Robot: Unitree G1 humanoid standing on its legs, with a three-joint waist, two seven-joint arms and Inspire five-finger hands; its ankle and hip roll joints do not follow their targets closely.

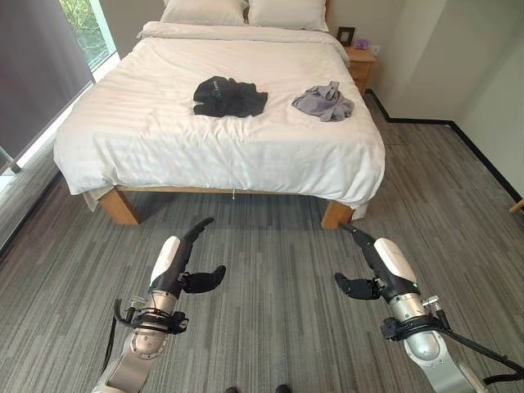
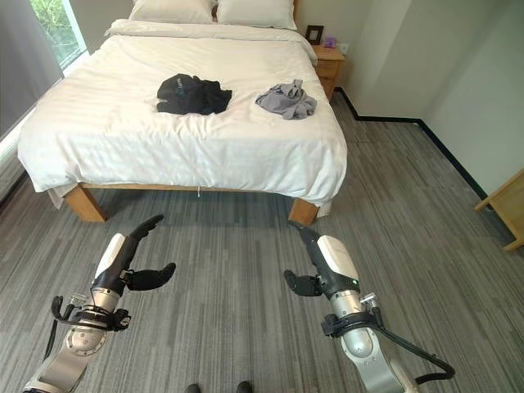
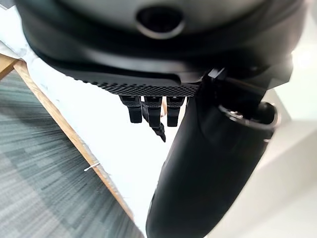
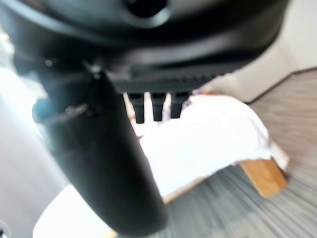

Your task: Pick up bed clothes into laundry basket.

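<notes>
Two crumpled garments lie on the white bed [image 1: 164, 131]: a black garment [image 1: 228, 97] near the middle and a grey garment [image 1: 322, 102] to its right. Both are some way beyond my hands, across a strip of carpet. My left hand [image 1: 182, 259] is held low over the floor at the lower left, fingers straight and thumb out, holding nothing. My right hand [image 1: 378, 262] mirrors it at the lower right, also open and empty. In the wrist views each hand's straight fingers [image 3: 148, 109] [image 4: 157, 105] point toward the bed's white sheet.
A wooden nightstand [image 1: 360, 65] with a small frame stands at the bed's far right corner. Two pillows [image 1: 246, 11] rest at the head. A window [image 1: 86, 29] and grey curtain [image 1: 37, 70] line the left wall. Another wooden piece [image 2: 508, 209] stands by the right wall.
</notes>
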